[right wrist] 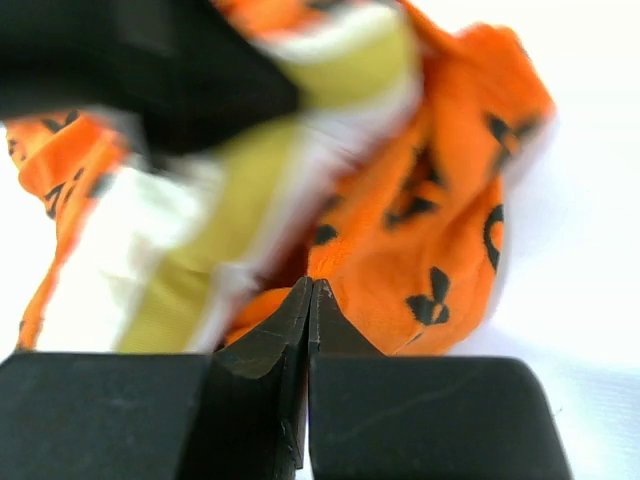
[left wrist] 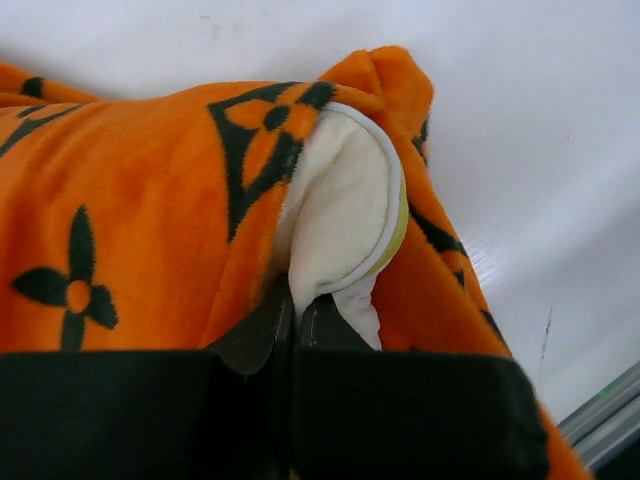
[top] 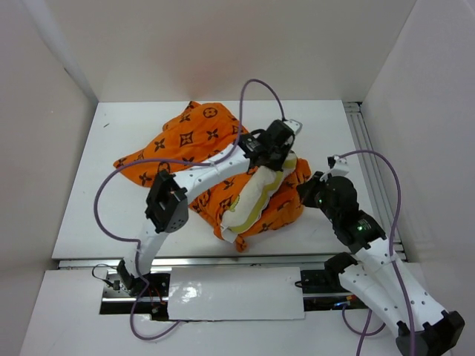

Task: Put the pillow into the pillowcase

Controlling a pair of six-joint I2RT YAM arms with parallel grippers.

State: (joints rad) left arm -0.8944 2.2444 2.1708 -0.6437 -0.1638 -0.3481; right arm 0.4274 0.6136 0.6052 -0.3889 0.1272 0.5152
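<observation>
While the pillow (top: 260,189) lies in the middle of the white table (top: 89,215), I see that only part of it is inside the pillowcase (top: 193,137). A long cream strip with its yellow-green edge shows between folds of orange cloth, and the rest of the orange cloth is bunched up on the far left side of it. From the left wrist camera I see one round white corner of the pillow poking out of the orange cloth. My left gripper (left wrist: 293,305) is at the far end of the pillow, and its two fingers are pressed close together right where the cloth edge meets that white corner. I cannot tell if any cloth is caught between them. My right gripper (right wrist: 310,290) is at the right side of the bundle. Its fingers are squeezed tight together, with their tips up against the orange cloth, just beside the yellow-green edge.
</observation>
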